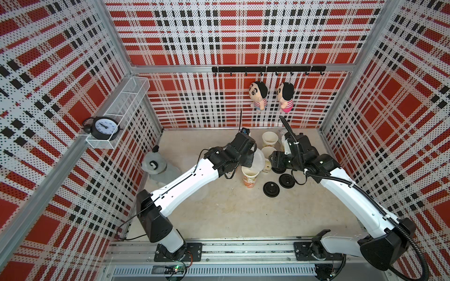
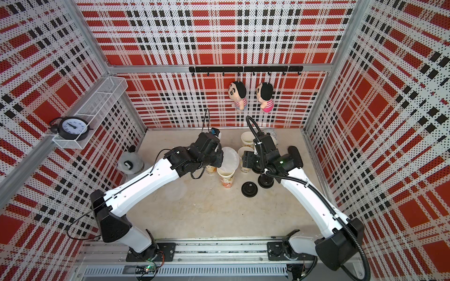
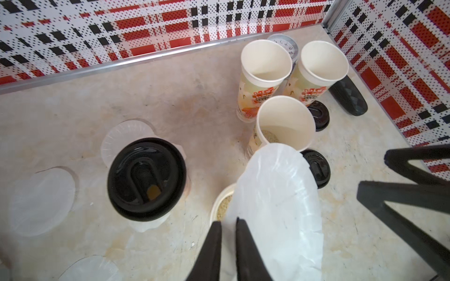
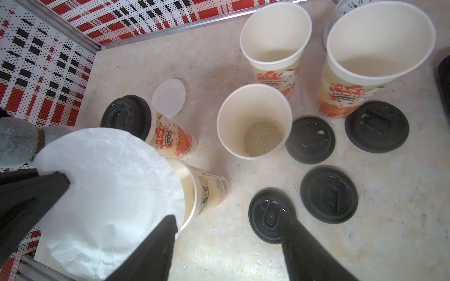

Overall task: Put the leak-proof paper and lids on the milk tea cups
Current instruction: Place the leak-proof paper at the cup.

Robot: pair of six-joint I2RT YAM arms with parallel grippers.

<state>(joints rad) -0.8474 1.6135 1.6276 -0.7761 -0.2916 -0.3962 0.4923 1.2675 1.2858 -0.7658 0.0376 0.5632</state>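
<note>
Both top views show the leak-proof paper [image 1: 258,158] tilted over an open milk tea cup [image 1: 250,178]. Left wrist view: the left gripper [image 3: 227,222] pinches that sheet's edge, jaws narrow. Right wrist view: the right gripper [image 4: 226,216] stands wide and holds nothing, near black lids [image 4: 328,194].

Bright, even, diffuse light; soft faint shadows on the surface [image 1: 243,214]. Both top views bow at edges; wrist views blur close up.
</note>
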